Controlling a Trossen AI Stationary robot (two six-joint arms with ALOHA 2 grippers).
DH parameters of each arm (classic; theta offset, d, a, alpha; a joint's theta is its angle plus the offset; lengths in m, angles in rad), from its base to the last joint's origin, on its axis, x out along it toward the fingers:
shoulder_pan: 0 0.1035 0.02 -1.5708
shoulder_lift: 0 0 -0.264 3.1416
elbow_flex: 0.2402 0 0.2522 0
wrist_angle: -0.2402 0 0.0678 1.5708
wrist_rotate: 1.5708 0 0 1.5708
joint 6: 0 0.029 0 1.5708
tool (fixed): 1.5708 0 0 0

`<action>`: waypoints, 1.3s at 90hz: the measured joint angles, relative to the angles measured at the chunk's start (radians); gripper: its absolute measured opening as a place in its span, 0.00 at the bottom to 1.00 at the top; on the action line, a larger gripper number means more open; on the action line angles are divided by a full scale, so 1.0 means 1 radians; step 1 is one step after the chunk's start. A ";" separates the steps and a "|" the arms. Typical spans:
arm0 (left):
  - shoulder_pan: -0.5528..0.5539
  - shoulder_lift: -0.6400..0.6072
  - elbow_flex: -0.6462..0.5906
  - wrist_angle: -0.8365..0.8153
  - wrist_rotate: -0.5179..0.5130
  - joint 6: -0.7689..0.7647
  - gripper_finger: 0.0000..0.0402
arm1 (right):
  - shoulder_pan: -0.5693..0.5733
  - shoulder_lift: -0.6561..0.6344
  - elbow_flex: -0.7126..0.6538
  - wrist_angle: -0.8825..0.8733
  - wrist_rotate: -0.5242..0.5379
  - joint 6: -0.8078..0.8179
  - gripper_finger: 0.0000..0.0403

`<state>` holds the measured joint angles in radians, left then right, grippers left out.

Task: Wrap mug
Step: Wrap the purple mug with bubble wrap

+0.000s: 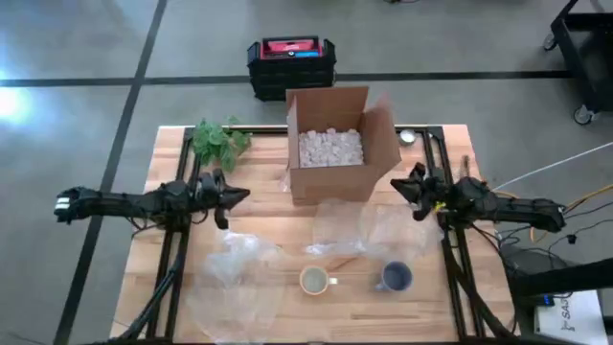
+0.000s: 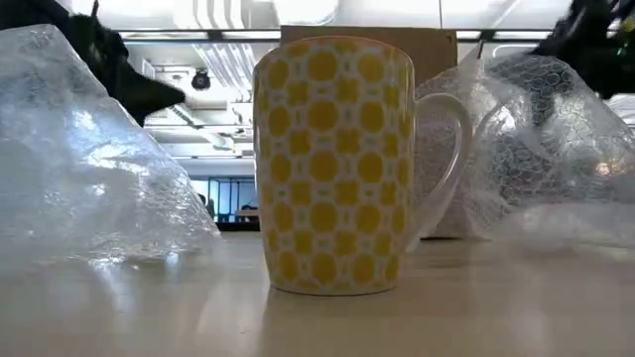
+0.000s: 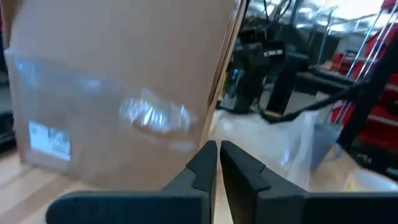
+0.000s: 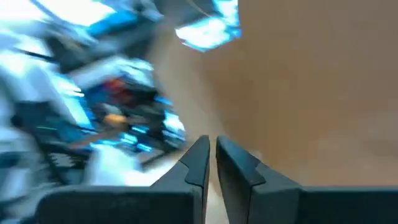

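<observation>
Near the table's front edge a yellow-patterned mug (image 1: pixel 314 280) (image 2: pixel 335 164) stands upright on its base, with a blue mug (image 1: pixel 395 277) to its right. Clear bubble wrap lies in crumpled sheets at the front left (image 1: pixel 239 278) (image 2: pixel 89 169) and between the mugs and the box (image 1: pixel 364 230) (image 2: pixel 536 159). My left gripper (image 1: pixel 230 196) (image 3: pixel 217 152) hovers shut left of the cardboard box (image 1: pixel 326 144). My right gripper (image 1: pixel 402 184) (image 4: pixel 211 149) hovers shut at the box's right side. Neither holds anything.
The open cardboard box holds white packing pieces and stands at the table's far middle. A green plant (image 1: pixel 218 141) lies at the far left, and a small round object (image 1: pixel 408 137) at the far right. A black and red case (image 1: pixel 290 62) sits on the floor beyond the table.
</observation>
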<state>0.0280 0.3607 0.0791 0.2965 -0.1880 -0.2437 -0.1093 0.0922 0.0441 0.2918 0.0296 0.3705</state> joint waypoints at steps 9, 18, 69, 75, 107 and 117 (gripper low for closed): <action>0.000 0.027 0.083 -0.093 0.021 0.032 0.02 | 0.000 0.049 0.088 -0.068 -0.117 0.019 0.03; 0.000 0.073 0.182 -0.227 0.022 0.096 0.00 | 0.010 0.162 0.231 -0.185 -0.198 0.020 0.03; -0.001 0.377 0.388 -0.359 0.086 -0.009 0.02 | 0.156 0.977 0.780 -0.989 -0.213 -0.041 0.08; -0.001 0.422 0.399 -0.358 0.104 -0.011 0.01 | 0.156 1.055 0.780 -0.994 -0.213 -0.075 0.11; -0.083 0.592 0.431 -0.339 0.151 -0.017 0.00 | 0.222 1.405 0.780 -0.811 -0.034 -0.175 0.08; -0.115 0.615 0.414 -0.299 0.150 -0.043 0.00 | 0.226 1.490 0.780 -0.681 -0.004 -0.181 0.04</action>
<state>-0.0874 0.9756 0.4934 -0.0025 -0.0377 -0.2867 0.1167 1.5820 0.8238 -0.3888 0.0254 0.1898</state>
